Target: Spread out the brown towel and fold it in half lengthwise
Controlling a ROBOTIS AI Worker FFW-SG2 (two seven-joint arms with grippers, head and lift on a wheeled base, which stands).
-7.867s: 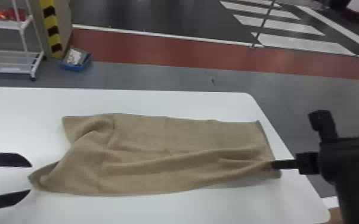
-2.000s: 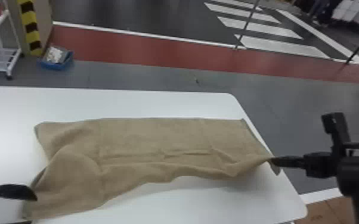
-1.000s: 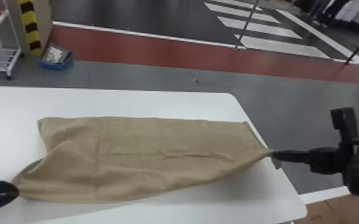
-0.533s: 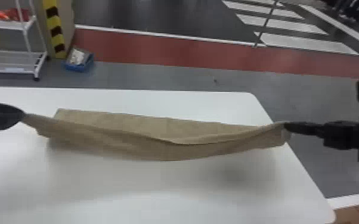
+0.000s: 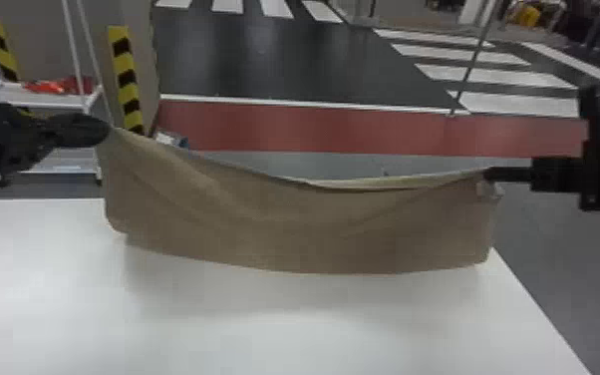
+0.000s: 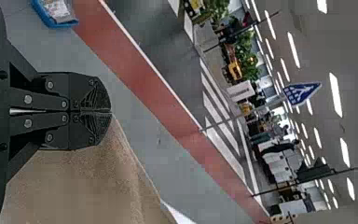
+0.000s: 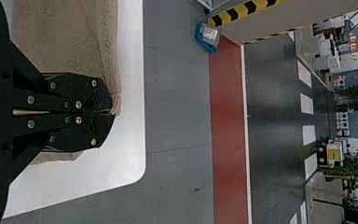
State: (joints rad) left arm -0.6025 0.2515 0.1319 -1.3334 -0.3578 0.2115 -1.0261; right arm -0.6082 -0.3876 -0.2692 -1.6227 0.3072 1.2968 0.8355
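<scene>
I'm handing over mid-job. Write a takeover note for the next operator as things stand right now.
Left gripper: jaws shut on the towel's upper left end.
Right gripper: jaws shut on its upper right end.
Brown towel: held up between them over the white table, top edge sagging mid-span; can't tell if its bottom touches down.
Done: both ends gripped, towel stretched sideways.
Left to do: likely lower it, finish the lengthwise fold, flatten and release.

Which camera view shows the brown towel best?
The head view: it shows the towel end to end, hanging between the left claw and the right claw. The left wrist view shows its left end up close; the right wrist view, its right end.
</scene>
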